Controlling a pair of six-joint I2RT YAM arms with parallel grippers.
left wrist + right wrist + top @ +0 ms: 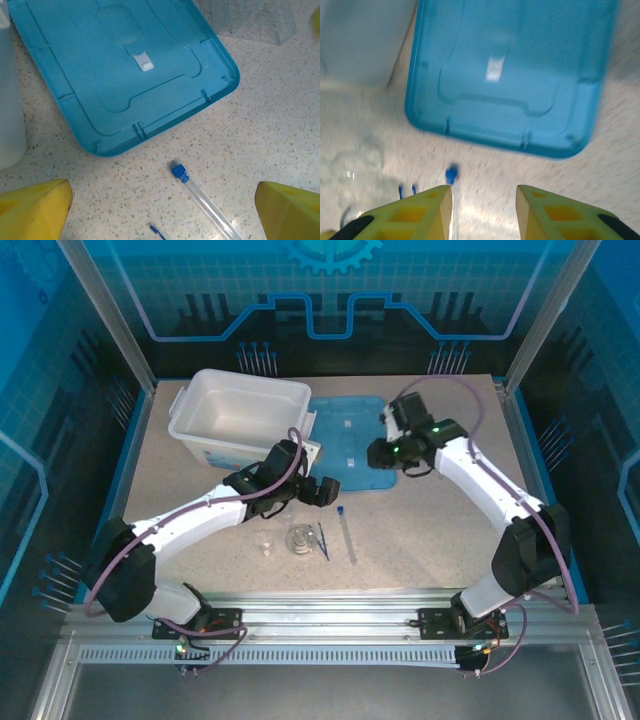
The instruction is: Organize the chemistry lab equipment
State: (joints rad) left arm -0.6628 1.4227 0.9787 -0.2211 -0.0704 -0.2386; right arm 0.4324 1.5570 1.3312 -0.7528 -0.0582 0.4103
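Observation:
A slim clear tube (347, 535) with a blue cap (180, 173) lies on the speckled table just in front of the light-blue lid. Left of it lie thin dark-blue tweezers (323, 540), a conical flask (299, 541) and a small glass beaker (265, 544). My left gripper (325, 490) hovers open above the tube's capped end, its yellow fingers (35, 210) wide apart around nothing. My right gripper (382, 454) hangs over the lid's near right part, open, with bare table between its fingers (422, 215). In the blurred right wrist view the cap (451, 174), tweezer tips (406, 189) and glassware (352, 167) show.
The white plastic bin (240, 412) stands at the back left. Its light-blue lid (350, 435) lies flat beside it on the right, its near edge close to the tube. Metal frame posts and a rail bound the table.

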